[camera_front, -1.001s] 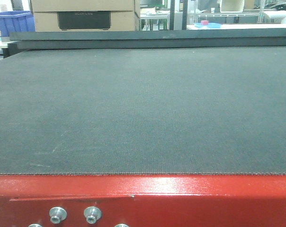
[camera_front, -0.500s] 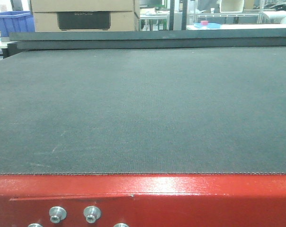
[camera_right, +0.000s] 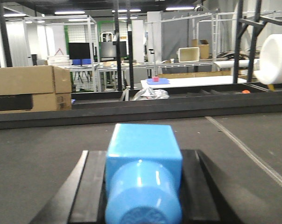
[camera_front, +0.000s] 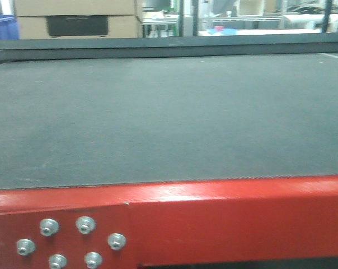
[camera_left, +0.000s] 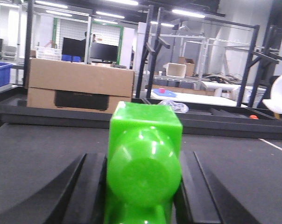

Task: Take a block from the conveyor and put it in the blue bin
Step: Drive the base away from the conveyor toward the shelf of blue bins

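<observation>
green glossy plastic fills the lower middle of the left wrist view. the green block (camera_left: 143,140) is a hard cube with rounded edges and a domed round boss facing the camera. the left tool (camera_left: 142,161) reads as pinched on it, with black fingers (camera_left: 87,186) tight against both flat sides. the right tool (camera_right: 143,163) holds a blue block (camera_right: 143,144) of the same shape in the same way. both blocks sit low over the conveyor (camera_front: 169,123); whether they touch the belt i cannot tell. no block lies on the dark grey woven belt in the front view. it is edged by a glossy red frame (camera_front: 225,218) with silver bolts (camera_front: 85,225).

judging by the sheen and the moulded look, each block is probably light, stiff and not fragile, but slick. the flat opposite faces are the place to hold; the curved boss would likely slip from the pads. the matte belt should give more friction than the plastic does.

a blue bin (camera_left: 0,74) shows at the far left beyond the belt, near a cardboard box (camera_left: 80,86) and well apart from either tool.
</observation>
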Controlling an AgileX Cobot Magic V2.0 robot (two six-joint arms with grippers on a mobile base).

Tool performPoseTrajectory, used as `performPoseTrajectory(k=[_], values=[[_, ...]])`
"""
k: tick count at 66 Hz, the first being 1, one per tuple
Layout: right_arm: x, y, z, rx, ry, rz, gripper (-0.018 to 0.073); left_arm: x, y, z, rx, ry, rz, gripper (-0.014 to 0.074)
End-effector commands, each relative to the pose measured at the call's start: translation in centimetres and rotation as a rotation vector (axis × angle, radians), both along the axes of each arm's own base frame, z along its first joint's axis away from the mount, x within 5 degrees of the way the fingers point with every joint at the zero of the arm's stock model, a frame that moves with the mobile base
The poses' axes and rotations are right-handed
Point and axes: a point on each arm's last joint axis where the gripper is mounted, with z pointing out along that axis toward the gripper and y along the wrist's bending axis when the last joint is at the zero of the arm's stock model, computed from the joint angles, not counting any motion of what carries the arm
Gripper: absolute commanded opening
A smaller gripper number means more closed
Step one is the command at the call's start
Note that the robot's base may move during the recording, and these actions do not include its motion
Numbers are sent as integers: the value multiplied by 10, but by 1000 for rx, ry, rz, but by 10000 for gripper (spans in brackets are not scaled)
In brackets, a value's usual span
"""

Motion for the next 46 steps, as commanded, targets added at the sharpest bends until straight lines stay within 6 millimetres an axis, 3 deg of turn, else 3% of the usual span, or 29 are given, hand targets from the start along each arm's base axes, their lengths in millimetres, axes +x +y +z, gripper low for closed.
performPoseTrajectory(k=[1,46], values=[[-2,0,3,-9,-31,-5,-162,-1,0,2,1,-26,-6,-111],[-2,0,3,-9,-31,-5,-162,-1,0,2,1,-26,-6,-111]])
